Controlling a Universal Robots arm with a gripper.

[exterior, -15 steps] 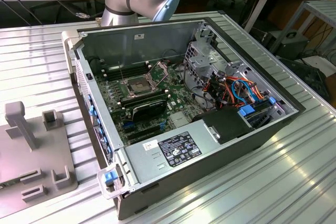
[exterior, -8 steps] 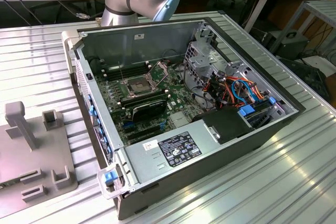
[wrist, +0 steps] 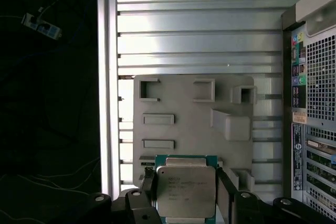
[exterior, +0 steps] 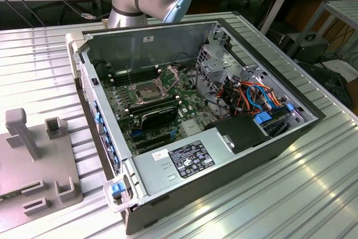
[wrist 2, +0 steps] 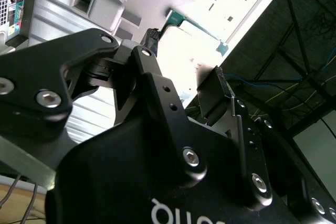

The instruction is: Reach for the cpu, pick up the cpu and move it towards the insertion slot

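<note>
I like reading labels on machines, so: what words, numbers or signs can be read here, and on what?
Nothing can be read.
Flat silvery square cpu: faint print, too blurred.
Black label on the grey power supply box: too small.
White sticker on the case's inner wall: too small.
Pale stickers on the computer's rear panel: blurred.
White letters on the black gripper: cut off by the picture's edge.

cpu point(wrist: 186, 190) on the fixture plate point(wrist: 184, 109), beside the computer case point(wrist: 315, 77) holding the insertion slot point(exterior: 146, 90).
</note>
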